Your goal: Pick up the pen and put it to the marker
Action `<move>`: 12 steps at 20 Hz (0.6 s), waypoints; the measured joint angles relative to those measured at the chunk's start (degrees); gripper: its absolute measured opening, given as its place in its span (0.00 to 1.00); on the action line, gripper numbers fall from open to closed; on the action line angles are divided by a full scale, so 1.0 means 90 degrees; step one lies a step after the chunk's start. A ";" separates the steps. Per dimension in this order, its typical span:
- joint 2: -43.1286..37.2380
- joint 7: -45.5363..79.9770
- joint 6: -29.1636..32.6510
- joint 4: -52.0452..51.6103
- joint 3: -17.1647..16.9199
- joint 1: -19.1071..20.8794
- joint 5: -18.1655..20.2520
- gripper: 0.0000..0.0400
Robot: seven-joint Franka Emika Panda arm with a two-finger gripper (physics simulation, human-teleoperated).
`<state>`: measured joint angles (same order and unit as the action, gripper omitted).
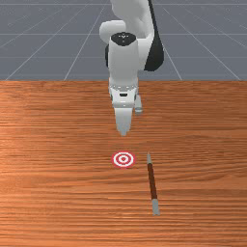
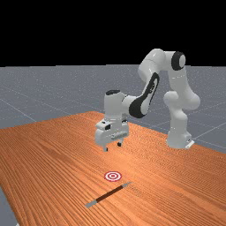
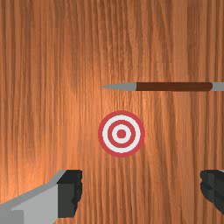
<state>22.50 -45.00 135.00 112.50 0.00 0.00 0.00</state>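
Front view: a slim brown pen (image 1: 152,182), grey at both ends (one sharply tapered), lies near the ringed marker (image 1: 123,159); my gripper (image 2: 113,146) hangs, fingers apart.

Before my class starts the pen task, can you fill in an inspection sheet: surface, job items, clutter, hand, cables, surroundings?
Surface: orange-brown wooden tabletop with visible grain.
Job items: slim brown pen with grey ends, lying flat, pointed end toward the arm's side; round red-and-white ringed marker, at the front view's left of the pen, not touching it.
Clutter: nothing seen.
Hand: white two-fingered hand raised above the table, fingers apart, holding nothing.
Cables: nothing seen.
Surroundings: grey floor with pale grid lines; black backdrop in the far view.
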 joint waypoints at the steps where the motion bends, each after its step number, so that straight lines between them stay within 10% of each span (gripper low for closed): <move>1: 0.0000 0.0000 0.0000 0.0000 0.0000 0.0000 0.0000 0.61; 4: 0.0000 0.0000 0.0000 0.0000 0.0000 0.0000 0.0000 0.14; 12: 0.0149 0.0004 -0.0446 -0.0276 0.0002 -0.0004 -0.0001 0.00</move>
<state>23.84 -44.97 130.98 110.02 0.01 -0.03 -0.01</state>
